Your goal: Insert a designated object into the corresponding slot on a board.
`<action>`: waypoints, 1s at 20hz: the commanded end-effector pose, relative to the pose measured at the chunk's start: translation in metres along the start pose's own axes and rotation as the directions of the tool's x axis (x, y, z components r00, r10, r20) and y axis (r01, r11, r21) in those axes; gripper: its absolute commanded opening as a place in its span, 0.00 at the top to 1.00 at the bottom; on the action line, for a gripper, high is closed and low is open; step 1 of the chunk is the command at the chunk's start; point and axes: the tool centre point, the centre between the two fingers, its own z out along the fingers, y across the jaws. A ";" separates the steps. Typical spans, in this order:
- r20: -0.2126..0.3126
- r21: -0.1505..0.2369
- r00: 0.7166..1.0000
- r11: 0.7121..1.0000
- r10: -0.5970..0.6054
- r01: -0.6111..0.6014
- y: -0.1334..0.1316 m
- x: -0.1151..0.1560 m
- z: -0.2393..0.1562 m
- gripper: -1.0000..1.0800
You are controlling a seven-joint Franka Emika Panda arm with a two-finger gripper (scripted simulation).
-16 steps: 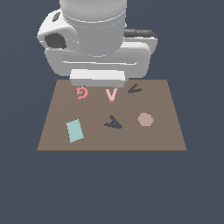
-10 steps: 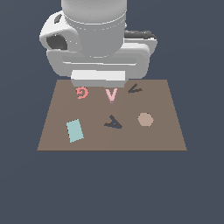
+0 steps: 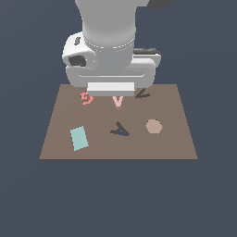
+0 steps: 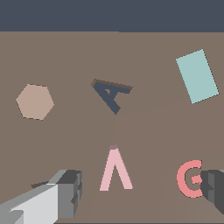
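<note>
The pink V piece [image 3: 118, 102] lies flat on the brown board [image 3: 162, 141], near its far edge. Just to its right in the exterior view is the dark V-shaped slot [image 3: 142, 94]. The arm's white hand [image 3: 111, 87] hangs low over the board's far edge, right behind the V. In the wrist view my gripper [image 4: 140, 192] is open wide, one grey finger on each side of the V piece [image 4: 115, 170] and above it, holding nothing. One finger [image 4: 68, 194] covers most of the slot [image 4: 39, 184].
A pink G [image 3: 86, 98] lies beside the V, partly under the hand. Also on the board are a dark A-shaped recess [image 3: 120, 129], a tan hexagon [image 3: 153, 126] and a teal rectangle [image 3: 79, 138].
The hand has come lower and nearer the board, and now covers part of the pink G. The pieces on the board have not moved.
</note>
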 end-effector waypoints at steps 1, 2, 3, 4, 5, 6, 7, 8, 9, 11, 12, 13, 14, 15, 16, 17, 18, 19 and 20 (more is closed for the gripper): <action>-0.001 0.001 1.000 1.000 -0.014 0.014 -0.004 -0.008 0.017 0.04; -0.001 0.002 1.000 1.000 -0.019 0.019 -0.005 -0.012 0.024 0.04; -0.002 0.003 1.000 1.000 -0.025 0.025 -0.007 -0.015 0.031 0.04; -0.003 0.003 1.000 1.000 -0.030 0.030 -0.008 -0.018 0.037 0.04; -0.003 0.003 0.999 0.999 -0.034 0.034 -0.009 -0.020 0.043 0.04; -0.004 0.004 0.999 0.999 -0.039 0.039 -0.010 -0.023 0.049 0.04; -0.004 0.004 0.999 0.999 -0.042 0.043 -0.011 -0.025 0.054 0.04; -0.005 0.004 0.999 0.999 -0.046 0.046 -0.012 -0.027 0.059 0.04; -0.005 0.005 0.999 0.999 -0.049 0.049 -0.013 -0.029 0.063 0.04; -0.006 0.005 0.998 0.998 -0.055 0.055 -0.014 -0.032 0.070 0.04; -0.006 0.005 0.998 0.998 -0.057 0.057 -0.015 -0.033 0.072 0.04; -0.006 0.006 0.998 0.998 -0.058 0.058 -0.015 -0.034 0.075 0.04; -0.006 0.006 0.998 0.998 -0.060 0.060 -0.015 -0.034 0.077 0.04; -0.006 0.006 0.998 0.998 -0.061 0.061 -0.016 -0.035 0.078 0.04; -0.006 0.006 0.998 0.998 -0.061 0.061 -0.016 -0.035 0.079 0.04; -0.006 0.006 0.998 0.998 -0.061 0.061 -0.016 -0.035 0.079 0.04; -0.006 0.006 0.998 0.998 -0.061 0.061 -0.016 -0.034 0.079 0.04; -0.006 0.006 0.998 0.998 -0.061 0.061 -0.016 -0.034 0.079 0.04; -0.006 0.005 0.998 0.998 -0.061 0.061 -0.016 -0.034 0.079 0.04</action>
